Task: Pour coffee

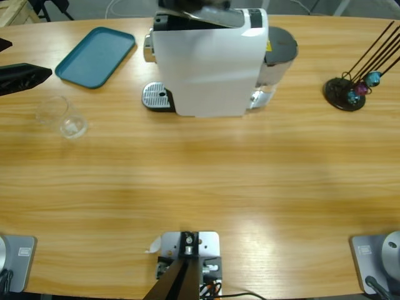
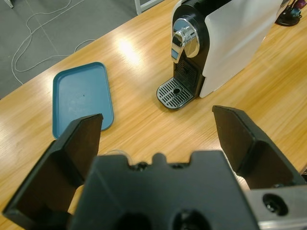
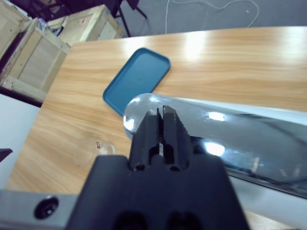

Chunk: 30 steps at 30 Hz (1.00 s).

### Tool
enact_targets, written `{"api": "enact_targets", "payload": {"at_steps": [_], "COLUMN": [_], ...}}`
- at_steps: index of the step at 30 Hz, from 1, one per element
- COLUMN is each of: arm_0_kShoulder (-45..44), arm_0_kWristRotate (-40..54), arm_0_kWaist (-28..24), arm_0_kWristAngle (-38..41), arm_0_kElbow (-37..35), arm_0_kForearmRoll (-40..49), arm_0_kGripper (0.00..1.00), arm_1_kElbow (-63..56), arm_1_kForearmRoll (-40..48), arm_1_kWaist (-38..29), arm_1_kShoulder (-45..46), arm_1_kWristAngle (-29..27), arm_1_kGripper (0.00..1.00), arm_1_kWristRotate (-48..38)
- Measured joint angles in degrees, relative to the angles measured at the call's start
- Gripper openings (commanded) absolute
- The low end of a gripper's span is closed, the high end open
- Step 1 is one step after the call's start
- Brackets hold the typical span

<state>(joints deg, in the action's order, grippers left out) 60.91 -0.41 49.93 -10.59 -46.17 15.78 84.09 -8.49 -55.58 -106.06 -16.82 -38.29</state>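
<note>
Starting at the left edge of the high view, your left gripper point(image 2: 156, 116) comes in at about nine o'clock with its jaws spread wide and nothing between them. It points toward the machine point(image 1: 209, 62), tilted down toward the table point(image 1: 200, 187), as its own camera suggests. The glass point(image 1: 62, 117) stands just below and in front of it, at about nine o'clock on the table, upright and apart from both jaws. It looks clear; I can see no coffee in it, nor anywhere else.

My reading is that the glass has yet to be taken and set on the drip grille point(image 1: 156, 97), under the spout. To do that well, drop the open jaws so they straddle the glass low on its wall. Close gently, since thin glass slips and tips, and keep it upright on the way across. Mind the tray point(image 1: 95, 56), which lies at eleven o'clock, near the path but off it.

Further right, at twelve o'clock, your right gripper point(image 3: 162, 115) hangs over the machine's top with its jaws pressed together. They are tilted down at the chrome lever point(image 3: 216, 124). I cannot tell whether they touch it.

At two o'clock the capsule stand point(image 1: 345, 92) sits well clear.
</note>
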Motion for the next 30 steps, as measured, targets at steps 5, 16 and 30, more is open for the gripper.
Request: {"api": "enact_targets", "payload": {"at_steps": [5, 16, 30], "arm_0_kShoulder": [0.0, -0.03, -0.03], "arm_0_kWristRotate": [0.0, -0.33, -2.94], "arm_0_kWaist": [0.0, -0.04, -0.09], "arm_0_kWristAngle": [0.0, 0.0, -1.21], "arm_0_kElbow": [0.0, 0.0, 0.2], "arm_0_kForearmRoll": [0.0, 0.0, 0.0], "arm_0_kGripper": [1.0, 1.0, 1.0], "arm_1_kElbow": [-0.56, -0.19, 1.02], "arm_1_kForearmRoll": [0.3, -3.51, -12.99], "arm_1_kWaist": [-0.13, -2.12, -1.73], "arm_1_kShoulder": [-0.83, -2.35, 9.91], "arm_1_kWristAngle": [0.38, 0.99, 0.81], "arm_1_kGripper": [0.0, 0.0, 1.0], "arm_1_kWristRotate": [-0.02, -0.03, 21.08]}}
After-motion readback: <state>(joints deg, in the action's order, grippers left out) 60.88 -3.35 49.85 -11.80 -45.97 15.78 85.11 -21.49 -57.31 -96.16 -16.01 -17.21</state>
